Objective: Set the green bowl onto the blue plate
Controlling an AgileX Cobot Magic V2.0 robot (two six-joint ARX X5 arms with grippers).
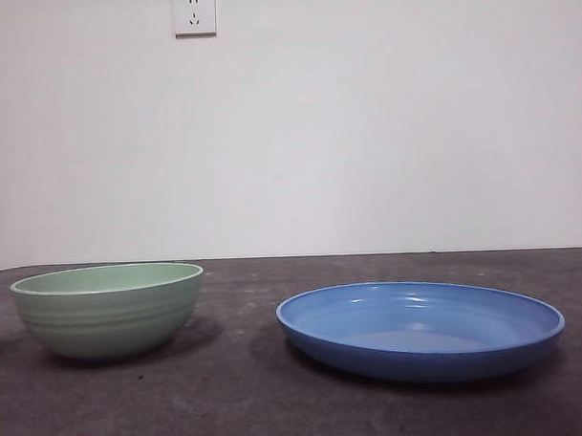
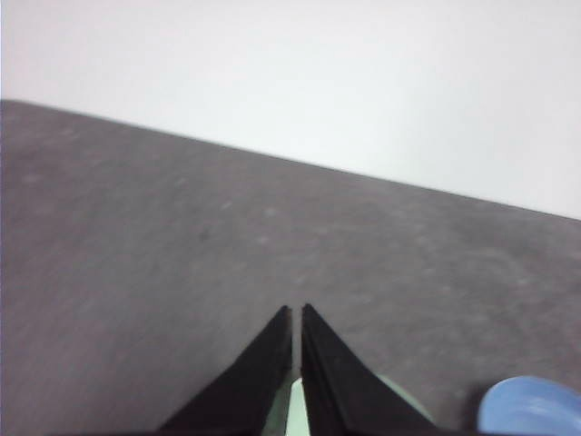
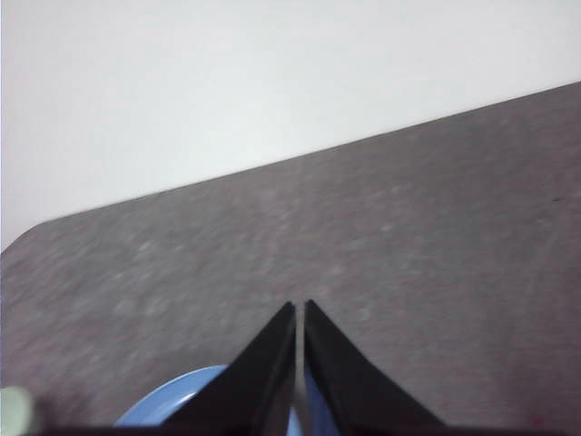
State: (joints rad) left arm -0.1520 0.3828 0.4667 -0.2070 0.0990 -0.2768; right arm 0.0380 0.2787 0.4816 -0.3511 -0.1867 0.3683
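Observation:
The green bowl (image 1: 108,309) stands upright on the dark table at the left of the front view, apart from the blue plate (image 1: 421,328) at the right. Neither arm shows in the front view. My left gripper (image 2: 297,309) is shut with nothing in it, high above the table; a sliver of the green bowl (image 2: 292,416) shows beneath its jaws and an edge of the blue plate (image 2: 529,409) off to one side. My right gripper (image 3: 300,304) is shut and empty too, with the blue plate (image 3: 168,402) showing below it and a bit of the green bowl (image 3: 15,409) at the corner.
A white wall with a power socket (image 1: 195,13) rises behind the table's far edge. The grey tabletop (image 1: 246,306) lies bare between bowl and plate.

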